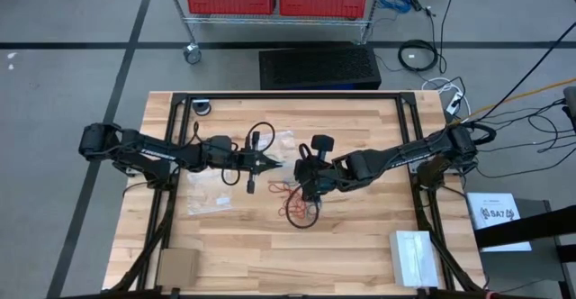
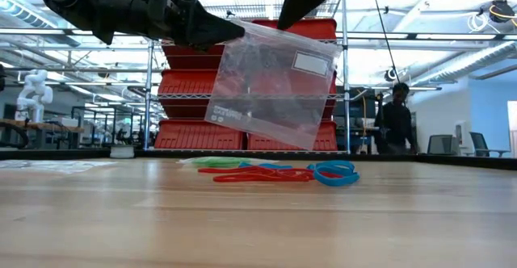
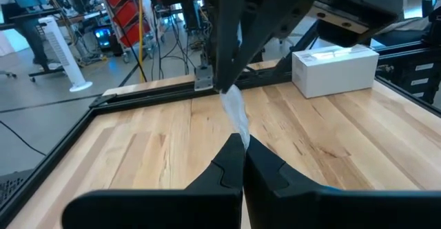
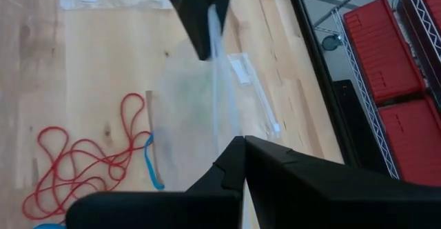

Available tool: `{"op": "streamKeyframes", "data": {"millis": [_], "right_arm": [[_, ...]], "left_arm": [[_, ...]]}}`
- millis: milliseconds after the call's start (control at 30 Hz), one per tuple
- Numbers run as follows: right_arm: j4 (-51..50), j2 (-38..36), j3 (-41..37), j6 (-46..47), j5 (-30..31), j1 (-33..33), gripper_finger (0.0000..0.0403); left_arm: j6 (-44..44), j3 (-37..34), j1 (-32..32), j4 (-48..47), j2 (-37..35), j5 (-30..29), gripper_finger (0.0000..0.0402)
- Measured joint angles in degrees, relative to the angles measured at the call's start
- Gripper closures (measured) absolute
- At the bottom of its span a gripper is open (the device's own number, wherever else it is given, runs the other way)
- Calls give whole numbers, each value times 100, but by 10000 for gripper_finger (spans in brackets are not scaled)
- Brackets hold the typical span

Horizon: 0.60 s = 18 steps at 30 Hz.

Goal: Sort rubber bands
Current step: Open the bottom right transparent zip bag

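Both dark grippers meet mid-table: left gripper and right gripper pinched shut, clear plastic zip bag between them, thin red rubber bands just below.

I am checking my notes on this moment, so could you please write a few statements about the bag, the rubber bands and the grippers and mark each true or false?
1. Both grippers hold the clear zip bag up off the table. True: the left gripper and the right gripper are each shut on an edge of it.
2. The rubber bands are inside the held bag. False: they lie on the table below it.
3. All the bands are green. False: red, blue and green ones show.
4. Another clear bag lies flat on the table. True.
5. A white box sits near a table corner. True.
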Motion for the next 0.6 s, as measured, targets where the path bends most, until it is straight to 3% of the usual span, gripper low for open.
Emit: {"op": "streamKeyframes", "data": {"millis": [600], "right_arm": [[-13,146,4,40,-178,-100,403]], "left_arm": [[-4,0,0,-9,2,-2,400]]}}
